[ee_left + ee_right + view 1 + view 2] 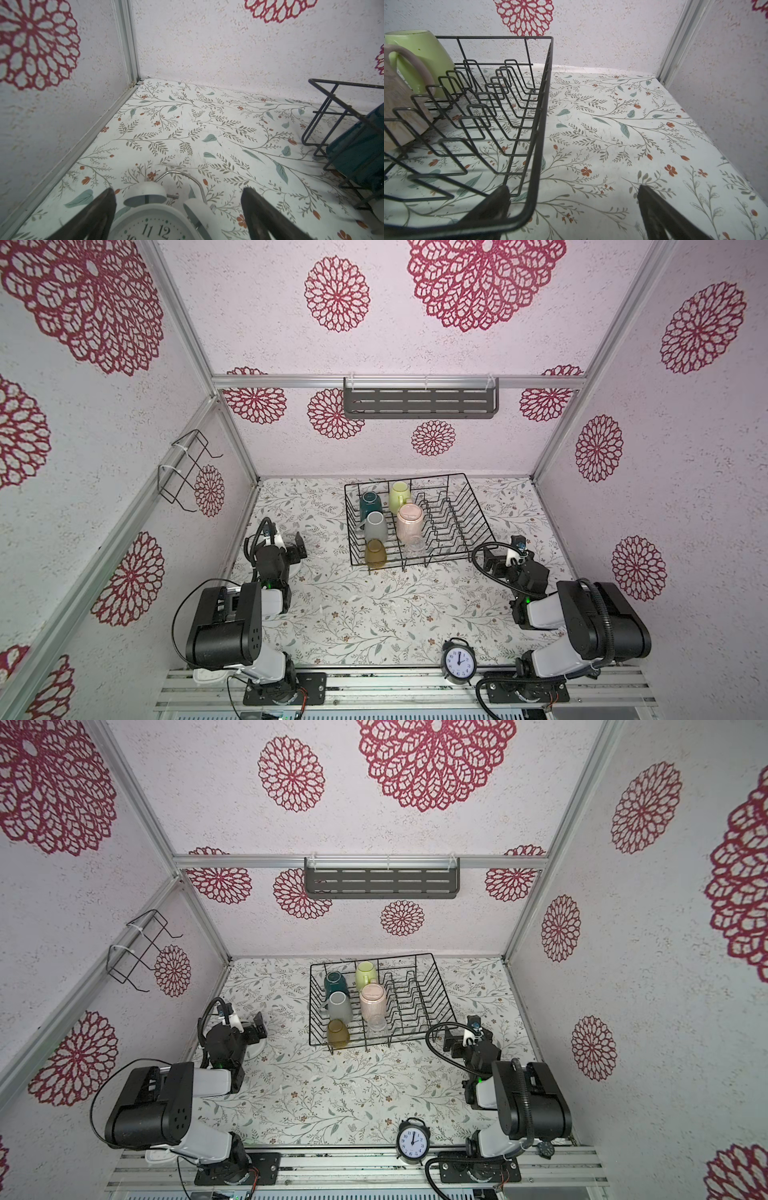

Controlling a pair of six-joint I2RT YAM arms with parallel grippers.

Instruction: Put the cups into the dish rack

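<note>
The black wire dish rack [451, 526] stands at the back middle of the table in both top views. Its left half holds the cups: a dark teal mug [371, 502], a yellow-green mug [400, 494], a grey mug [376, 526], a tall pale pink mug [409, 522], an amber tumbler [375, 553] and a small clear glass [415, 545]. My left gripper [297, 549] hangs open left of the rack, above a white alarm clock [153, 220]. My right gripper [573, 199] is open and empty at the rack's front right corner [533, 187], one finger behind the corner wire.
A round black alarm clock [458, 659] stands at the table's front edge, right of centre. A grey slotted shelf [419, 400] hangs on the back wall and a small black wire holder [183, 472] on the left wall. Walls close in on three sides.
</note>
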